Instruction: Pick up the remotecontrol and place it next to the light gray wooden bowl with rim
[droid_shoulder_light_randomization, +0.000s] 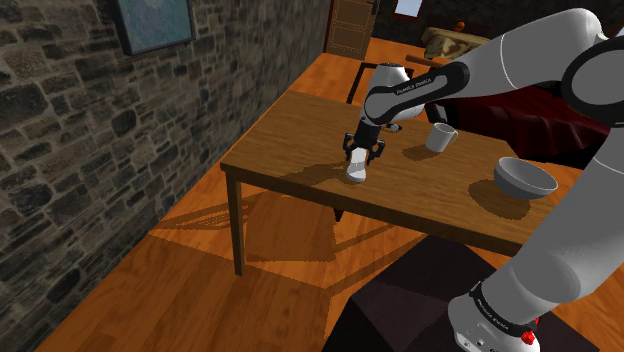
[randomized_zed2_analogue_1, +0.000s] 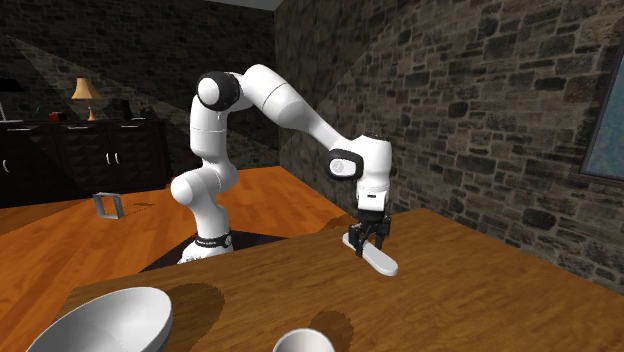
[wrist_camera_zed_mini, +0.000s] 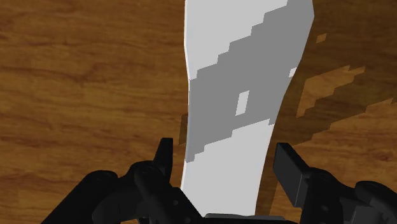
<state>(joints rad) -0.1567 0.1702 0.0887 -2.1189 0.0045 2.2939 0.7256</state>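
We begin with the wooden table (droid_shoulder_light_randomization: 290, 140) and the white arm (droid_shoulder_light_randomization: 520, 55) reaching over it. In the shoulder view the light grey bowl (droid_shoulder_light_randomization: 525, 178) sits well apart, at three o'clock from the remote (droid_shoulder_light_randomization: 357, 172), which lies flat on the table. The remote looks white, slim and rigid. We judge it light and rather slippery, best pinched across its narrow width. The gripper (wrist_camera_zed_mini: 226, 153) straddles it, fingers parted and holding nothing. The lettering (droid_shoulder_light_randomization: 425, 86) on the arm is too small to read, and the remote bears none.

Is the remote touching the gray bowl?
Apart. In the shoulder view, a wide stretch of bare table lies between the remote and the bowl.
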